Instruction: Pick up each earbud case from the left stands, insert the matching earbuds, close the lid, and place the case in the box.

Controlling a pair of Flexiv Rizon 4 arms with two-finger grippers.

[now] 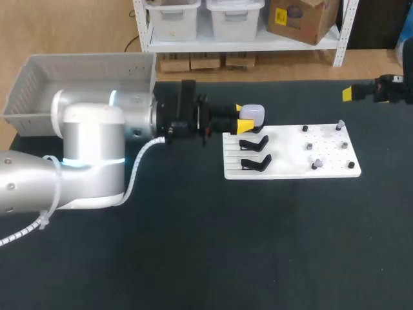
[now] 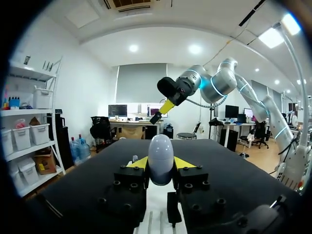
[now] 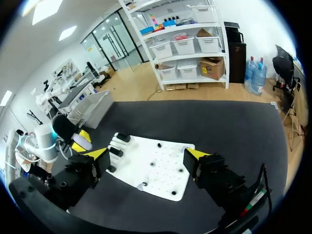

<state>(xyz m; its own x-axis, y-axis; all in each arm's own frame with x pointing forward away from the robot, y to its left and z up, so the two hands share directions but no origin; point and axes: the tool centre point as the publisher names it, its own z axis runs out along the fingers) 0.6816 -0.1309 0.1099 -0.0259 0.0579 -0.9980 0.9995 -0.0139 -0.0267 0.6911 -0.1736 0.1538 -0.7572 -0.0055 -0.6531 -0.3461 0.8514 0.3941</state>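
Pale lavender, egg-shaped earbud case (image 1: 253,114) sits clenched between the yellow tips of the left jaws, one tip on each side, held at the far left corner of the white perforated board (image 1: 290,169). Two black stands (image 1: 254,142) rest on the board just beside it. The right jaws are released, spread wide, near the dark surface's (image 1: 193,258) far right edge. A grey plastic box (image 1: 39,84) sits at the far left corner.
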